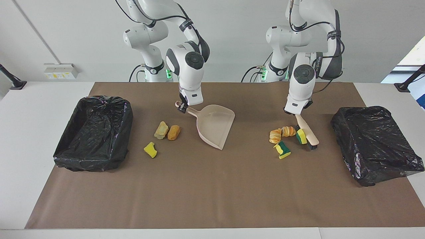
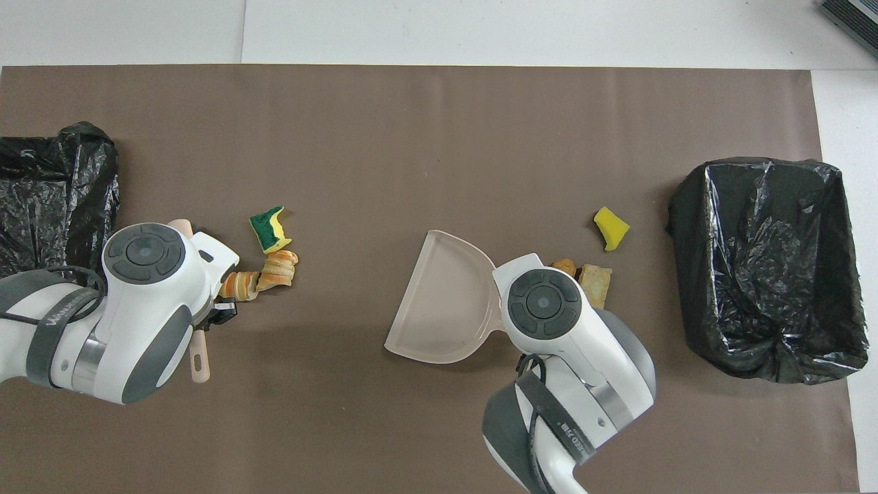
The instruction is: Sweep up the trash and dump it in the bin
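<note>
R gripper (image 1: 183,108) fingers pinch dustpan (image 1: 214,127) handle; L gripper (image 1: 296,114) fingers pinch brush (image 1: 307,131), scraps (image 1: 281,137) just beside.

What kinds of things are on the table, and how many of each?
Sponge pieces: 3
Bread-like pieces: 4
Dustpan: 1
Brush: 1
Black-lined bins: 2
Total: 11

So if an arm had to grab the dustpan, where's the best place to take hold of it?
By the handle, from above. The dustpan is held with its handle raised, its wide pan thin-walled and awkward to pinch, while the narrow handle sticks out toward the robots. The right gripper is already at that handle. The left gripper is at the brush.
</note>
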